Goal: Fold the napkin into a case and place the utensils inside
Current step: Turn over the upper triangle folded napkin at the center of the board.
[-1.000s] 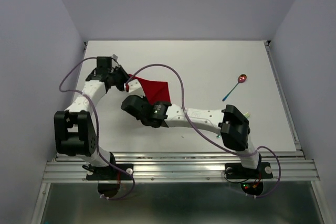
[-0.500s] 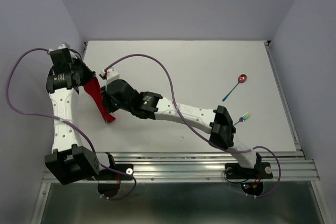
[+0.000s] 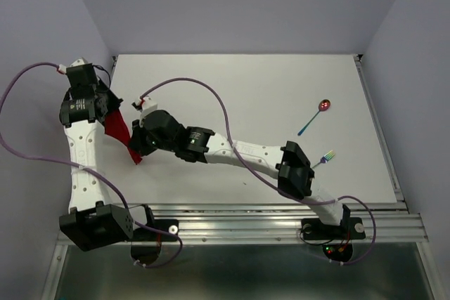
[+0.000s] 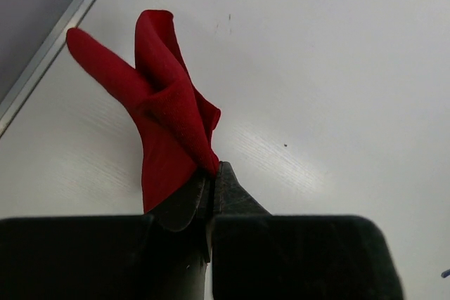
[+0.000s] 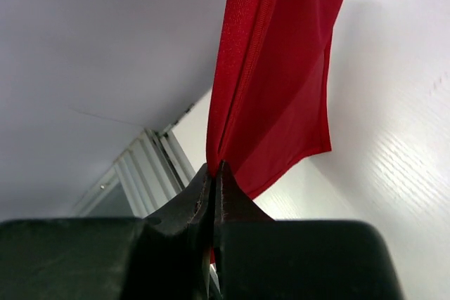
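the napkin [image 3: 121, 133] was held bunched at centre left, pinched tight by both left gripper [image 4: 212, 172] and right gripper [image 5: 215, 171]; no case was formed; spoon [image 3: 324, 105] and fork [image 3: 328, 154] were left unplaced at right.

napkin [image 5: 281, 68] top cut off, fork [image 3: 327, 154] tiny
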Controlling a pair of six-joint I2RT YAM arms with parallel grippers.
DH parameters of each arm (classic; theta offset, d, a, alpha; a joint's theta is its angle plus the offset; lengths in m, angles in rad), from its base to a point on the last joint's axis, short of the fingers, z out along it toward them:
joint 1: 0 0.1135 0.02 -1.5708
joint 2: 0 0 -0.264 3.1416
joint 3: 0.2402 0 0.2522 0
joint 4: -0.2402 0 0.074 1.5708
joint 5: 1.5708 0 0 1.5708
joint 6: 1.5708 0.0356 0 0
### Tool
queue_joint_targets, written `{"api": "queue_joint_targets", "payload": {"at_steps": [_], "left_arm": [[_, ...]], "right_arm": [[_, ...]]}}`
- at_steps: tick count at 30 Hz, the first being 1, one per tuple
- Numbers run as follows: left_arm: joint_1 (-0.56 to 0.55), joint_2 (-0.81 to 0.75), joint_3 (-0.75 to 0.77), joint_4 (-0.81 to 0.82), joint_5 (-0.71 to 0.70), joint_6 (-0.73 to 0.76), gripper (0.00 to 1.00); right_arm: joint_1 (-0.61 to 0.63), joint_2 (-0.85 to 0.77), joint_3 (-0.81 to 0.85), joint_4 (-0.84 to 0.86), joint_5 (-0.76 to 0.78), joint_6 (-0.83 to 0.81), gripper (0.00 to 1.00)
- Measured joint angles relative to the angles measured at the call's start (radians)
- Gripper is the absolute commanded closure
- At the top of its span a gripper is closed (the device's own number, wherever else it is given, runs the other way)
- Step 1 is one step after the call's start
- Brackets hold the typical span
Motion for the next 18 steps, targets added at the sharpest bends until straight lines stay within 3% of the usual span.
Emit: {"api": "queue_joint_targets", "payload": {"at_steps": [12, 18], "left_arm": [[-0.191, 0.114, -0.152, 0.062, -0.027, -0.052, 1.0], [-0.251, 0.145, -0.159, 0.121, -0.011, -0.083, 1.0]], "right_arm": [[-0.055, -0.181, -0.496, 0.152, 0.042, 0.116, 0.99], [-0.088, -0.254, -0.6, 0.18, 0.061, 0.138, 0.99]]}}
